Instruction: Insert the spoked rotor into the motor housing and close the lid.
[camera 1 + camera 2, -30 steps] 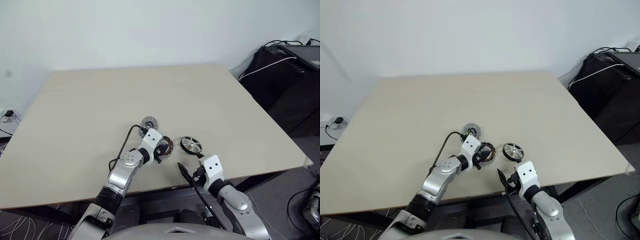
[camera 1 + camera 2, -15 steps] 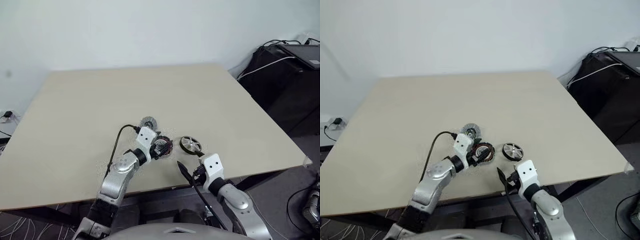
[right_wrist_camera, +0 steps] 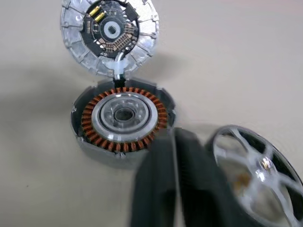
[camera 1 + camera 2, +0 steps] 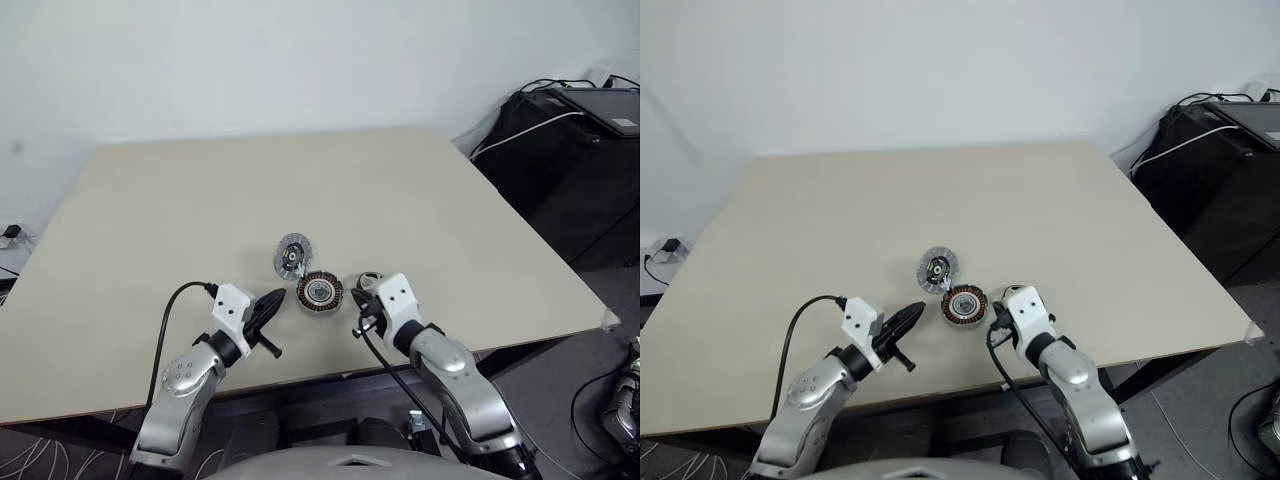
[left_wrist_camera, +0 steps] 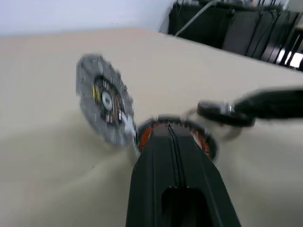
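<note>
My left gripper (image 4: pixel 272 300) has pulled back off the motor housing (image 4: pixel 319 292) and now hangs beside it, its two black fingers pressed flat together on nothing. A second ago it sat right over the housing with the jaws parted. My right gripper (image 3: pixel 175 142) has come in from the table edge toward the parts, and its fingers have also snapped together, empty. In its wrist view they point between the housing and the spoked rotor (image 3: pixel 251 175), with the rotor just beside them and untouched.

So, as I judge it, nothing has been joined yet: the housing is uncovered and free, and the rotor still needs picking up. With both pairs of jaws clenched, I will have to open the right ones before I can take the wheel by its rim.

The housing is a round, low puck lying flat on the pale, matt table (image 4: pixel 150 200), with a ring of coppery windings around a smooth silver centre and a dark hole in the middle. The lid (image 4: pixel 292 255) lies touching its far side, inner face up: a grey metal disc with a segmented rim, a dark hub and small gold and yellow parts. A short pale wire seems to link the two. The rotor has a black rim and shiny, bright spokes, likely slippery to pinch.
</note>
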